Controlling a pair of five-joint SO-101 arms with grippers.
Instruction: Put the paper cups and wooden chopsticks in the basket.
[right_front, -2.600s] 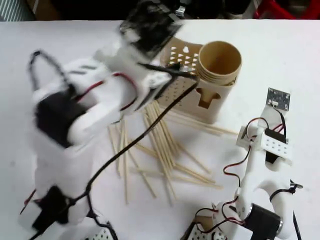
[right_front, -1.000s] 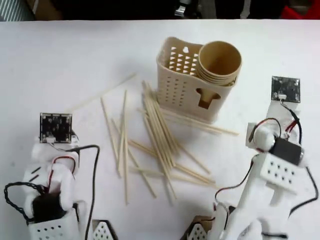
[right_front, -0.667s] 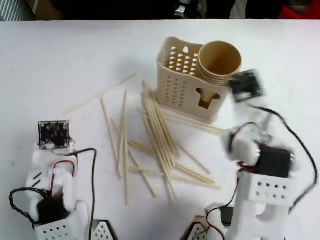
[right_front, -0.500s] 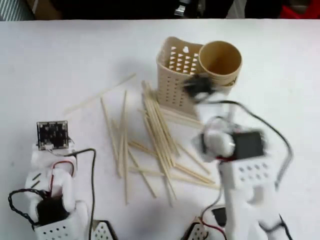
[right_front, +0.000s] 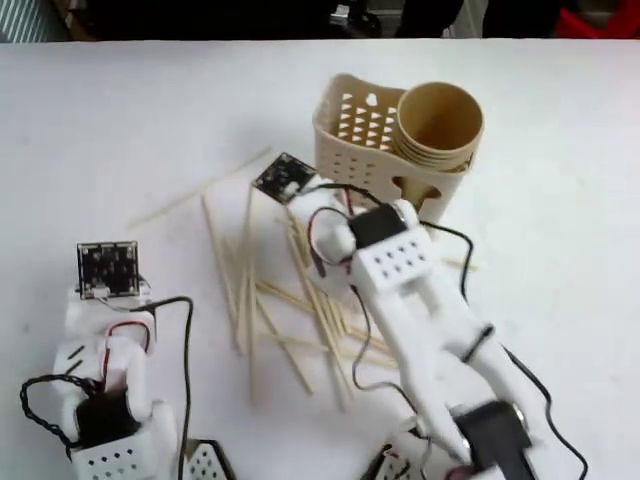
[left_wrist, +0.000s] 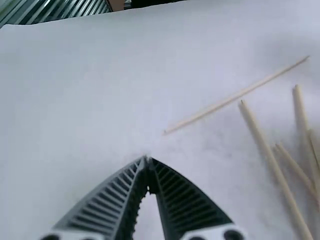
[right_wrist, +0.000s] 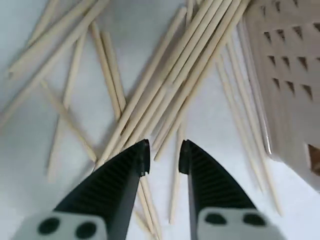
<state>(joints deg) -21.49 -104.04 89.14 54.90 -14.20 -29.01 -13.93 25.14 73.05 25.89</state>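
over swings my right claw (right_wrist: 162, 152), leftward onto the chopsticks (right_wrist: 170, 90): parted a crack, empty; they run near-to-far just beyond my tips.

The flat white table top (right_front: 110, 110) spans the work area. Beyond its far edge stand a red object (right_front: 600, 18) and a grey-green corrugated panel (left_wrist: 50, 10).

Bare table (right_front: 130, 110) lies open across the upper left and down the right side of the high view. Scattered chopsticks (right_front: 247, 300) clutter the centre, with the right arm (right_front: 420, 310) stretched over them. The basket (right_front: 350, 150), half taken up by stacked cups (right_front: 440, 120), blocks the upper centre. The left arm (right_front: 105, 380) sits lower left.
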